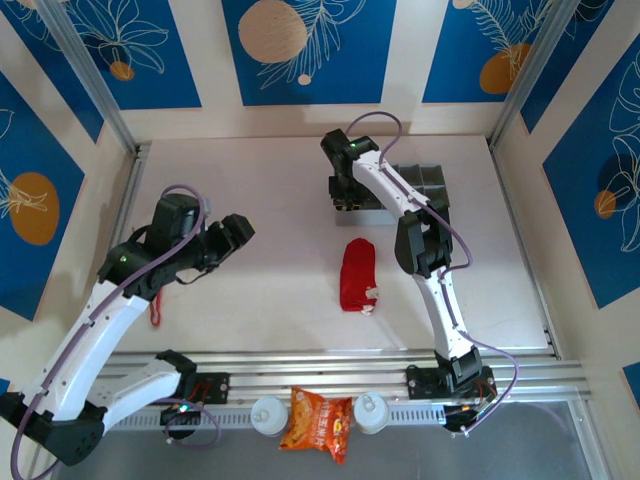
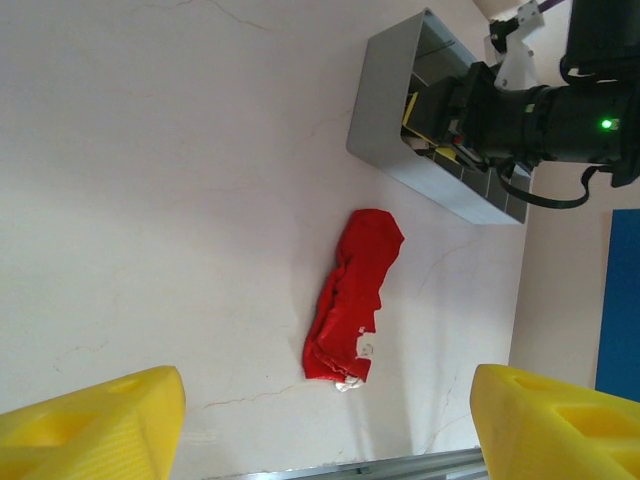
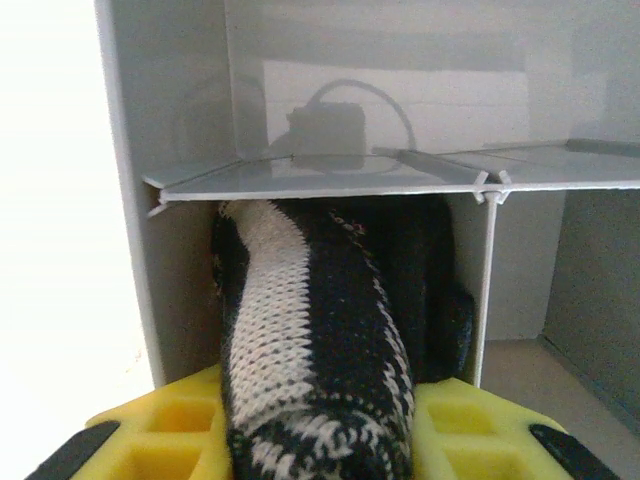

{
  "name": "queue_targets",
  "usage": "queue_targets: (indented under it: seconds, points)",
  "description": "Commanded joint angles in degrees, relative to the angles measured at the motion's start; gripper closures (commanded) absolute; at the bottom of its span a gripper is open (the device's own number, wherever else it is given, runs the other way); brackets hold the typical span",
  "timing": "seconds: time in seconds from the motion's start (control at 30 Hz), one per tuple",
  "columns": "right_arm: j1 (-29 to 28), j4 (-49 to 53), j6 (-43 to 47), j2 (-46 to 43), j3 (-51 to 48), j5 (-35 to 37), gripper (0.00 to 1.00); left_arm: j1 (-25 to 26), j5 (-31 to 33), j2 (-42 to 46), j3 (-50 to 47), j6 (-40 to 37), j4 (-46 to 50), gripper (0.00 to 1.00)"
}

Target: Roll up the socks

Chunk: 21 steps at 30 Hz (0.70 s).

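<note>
The red sock (image 1: 357,275) (image 2: 355,290) lies crumpled lengthwise in the middle of the table, its small white tag at the near end. My left gripper (image 1: 240,230) (image 2: 325,430) hovers open to the left of it, yellow fingers (image 2: 100,425) wide apart with nothing between them. The black sock with grey-white stripes (image 3: 310,350) is bunched up between the yellow fingers (image 3: 160,430) of my right gripper (image 1: 347,200) (image 3: 320,440), which is shut on it. The sock's far end sits inside a compartment of the grey divided box (image 1: 425,180) (image 2: 385,110) (image 3: 160,200).
The grey box stands at the back right of the table, with thin inner partitions (image 3: 480,270). An orange snack bag (image 1: 318,420) and two white bottles (image 1: 268,415) sit below the near rail. A red strap (image 1: 155,310) hangs by the left arm.
</note>
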<state>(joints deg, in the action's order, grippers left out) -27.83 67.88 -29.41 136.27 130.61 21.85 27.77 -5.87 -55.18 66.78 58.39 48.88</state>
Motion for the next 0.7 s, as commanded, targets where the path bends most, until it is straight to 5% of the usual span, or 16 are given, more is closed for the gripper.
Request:
queue_targets:
  seconds: [0.0,0.2,0.67]
  points:
    - [-1.0,4.3,0.6,-1.2,4.2,-0.6,0.64,0.0,0.0,0.6,-0.8,0.7,-1.0,0.25]
    - [-0.7,5.9,0.1,-1.3,5.1,-0.8,0.5,0.0,-0.7,0.6,-1.3,0.9,-1.8,0.25]
    - [-0.3,5.2,1.0,-2.6,5.0,-1.6,0.4,-0.1,-0.4,2.1,-1.9,1.3,-0.9,0.26]
